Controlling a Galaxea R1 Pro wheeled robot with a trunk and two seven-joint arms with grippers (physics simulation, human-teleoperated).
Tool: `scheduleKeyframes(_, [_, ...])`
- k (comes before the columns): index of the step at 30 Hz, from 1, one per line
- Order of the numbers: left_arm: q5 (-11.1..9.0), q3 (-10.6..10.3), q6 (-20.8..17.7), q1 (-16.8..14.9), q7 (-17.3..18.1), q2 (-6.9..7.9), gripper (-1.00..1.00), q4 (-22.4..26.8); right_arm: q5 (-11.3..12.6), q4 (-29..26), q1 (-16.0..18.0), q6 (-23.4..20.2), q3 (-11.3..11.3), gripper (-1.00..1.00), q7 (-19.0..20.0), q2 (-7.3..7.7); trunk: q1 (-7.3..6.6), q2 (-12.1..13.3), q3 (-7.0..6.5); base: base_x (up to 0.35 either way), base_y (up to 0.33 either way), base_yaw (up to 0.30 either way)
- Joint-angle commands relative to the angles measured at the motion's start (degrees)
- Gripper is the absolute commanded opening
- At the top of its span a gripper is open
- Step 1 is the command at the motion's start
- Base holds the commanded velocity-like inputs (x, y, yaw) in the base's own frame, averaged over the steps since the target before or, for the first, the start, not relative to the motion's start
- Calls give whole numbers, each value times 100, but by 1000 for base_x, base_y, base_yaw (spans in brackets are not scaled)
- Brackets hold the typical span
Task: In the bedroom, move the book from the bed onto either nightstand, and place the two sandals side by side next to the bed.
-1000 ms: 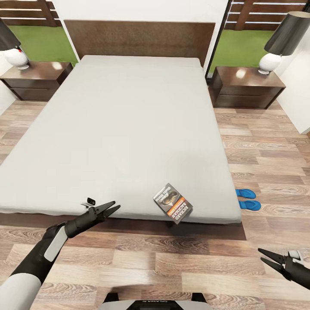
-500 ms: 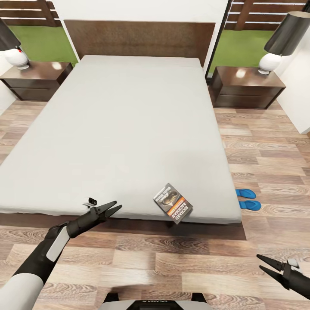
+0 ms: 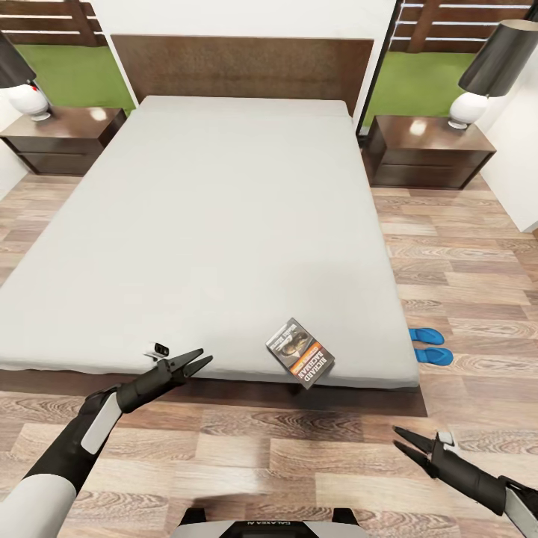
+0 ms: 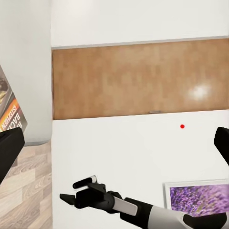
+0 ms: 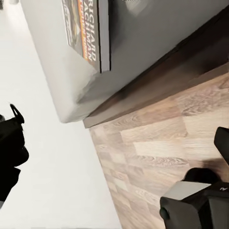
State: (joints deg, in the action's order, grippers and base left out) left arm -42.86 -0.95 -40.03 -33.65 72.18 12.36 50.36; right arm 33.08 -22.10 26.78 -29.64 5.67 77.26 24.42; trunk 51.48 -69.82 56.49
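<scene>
Black left gripper (image 3: 196, 363), fingers parted, empty, at the bed (image 3: 217, 224) foot edge. Book (image 3: 300, 353) flat on the mattress's near right corner. Right gripper (image 3: 407, 446) open, empty, above the floor (image 3: 246, 456). Blue sandals (image 3: 429, 345) side by side beside the bed.

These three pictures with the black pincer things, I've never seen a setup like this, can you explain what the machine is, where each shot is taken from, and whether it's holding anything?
It is a simulated wheeled robot with two arms, each ending in a two-fingered claw. The big picture comes from a camera on its head, looking down at a bed. Its left claw hangs over the bed's foot edge; its right claw is over the wooden floor. Both are open and hold nothing. The other two pictures come from cameras near each claw, looking along its fingers. On the mattress near the foot edge lies a small book. On the floor to the right of the bed lie two blue sandals, and two nightstands with lamps flank the headboard.
</scene>
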Motion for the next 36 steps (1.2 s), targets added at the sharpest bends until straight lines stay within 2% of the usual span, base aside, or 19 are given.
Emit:
scheduleKeyframes(1, [-37,-10,-61,-2,5,4,100,0,14,-86,2,-60,4,100,10,-22,0,-2,3,0,0,0])
scheduleKeyframes(10, [-38,-14,-66,-2,17,4,100,6,14,-243,24,-68,4,100,8,-90,0,-2,3,0,0,0])
scheduleKeyframes(17, [-38,-102,-66,-2,10,4,100,6,14,-249,29,-64,6,100,0,-95,0,-2,3,0,0,0])
scheduleKeyframes(22, [-38,-172,-66,-2,7,-65,100,2,14,-248,29,-54,12,100,-1,-95,0,-2,3,75,67,0])
scheduleKeyframes(36, [-38,-176,-66,-2,0,-75,100,0,14,-248,29,-51,13,100,-1,-102,0,-2,3,52,61,0])
